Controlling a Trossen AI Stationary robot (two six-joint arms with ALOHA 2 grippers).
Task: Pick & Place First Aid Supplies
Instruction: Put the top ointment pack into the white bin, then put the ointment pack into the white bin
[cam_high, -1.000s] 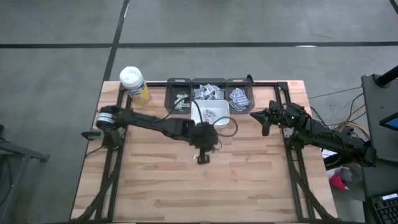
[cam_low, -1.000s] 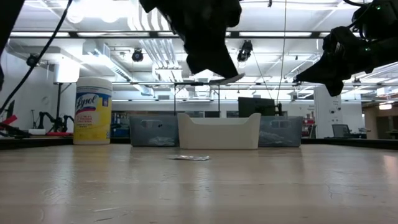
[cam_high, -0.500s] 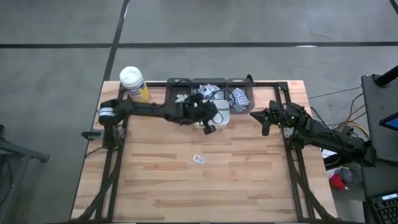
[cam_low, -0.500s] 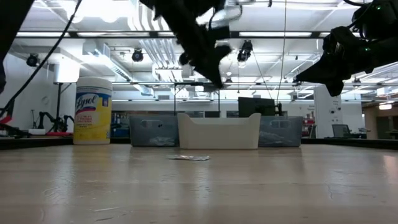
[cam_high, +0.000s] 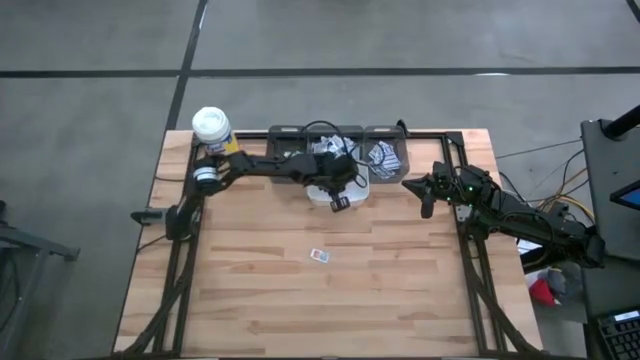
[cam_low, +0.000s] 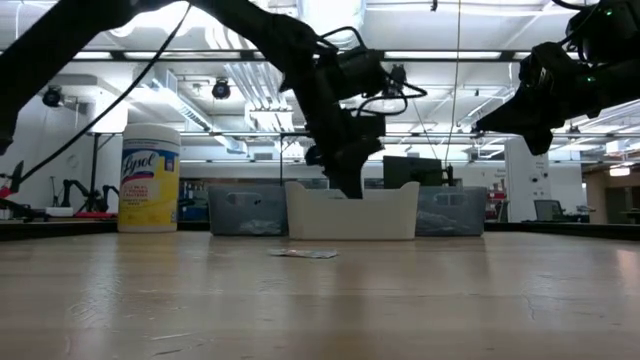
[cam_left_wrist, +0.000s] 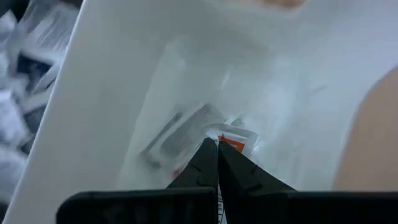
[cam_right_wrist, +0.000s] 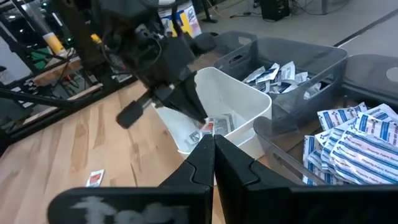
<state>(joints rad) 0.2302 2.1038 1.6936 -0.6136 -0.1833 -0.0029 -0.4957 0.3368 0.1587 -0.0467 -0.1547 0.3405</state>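
My left gripper (cam_high: 338, 201) reaches down into the white bin (cam_high: 318, 195) at the far middle of the table, shut and empty above a small packet with red print (cam_left_wrist: 234, 142). More packets (cam_left_wrist: 177, 134) lie flat on the bin's floor. One packet (cam_high: 319, 255) lies flat on the table's middle. Grey bins (cam_high: 385, 155) behind the white bin hold several packets. My right gripper (cam_high: 425, 196) hangs shut and bare above the table's right side. My left gripper holds nothing between its two fingertips (cam_left_wrist: 205, 158), slanting down from the table's left side. The packet's printed end (cam_left_wrist: 238, 140) shows past the fingertips, low inside the bin.
A yellow bottle with a white lid (cam_high: 212, 130) stands at the far left corner. Three grey bins (cam_high: 288, 152) line the far edge behind the white bin (cam_low: 352, 212). Bare wood fills the near half of the table around the loose packet (cam_low: 305, 253).
My left gripper has gone from above the table's middle toward the far edge, tipped further down and sunk into the white bin, staying shut and empty. The packet on the table has stayed where it was.
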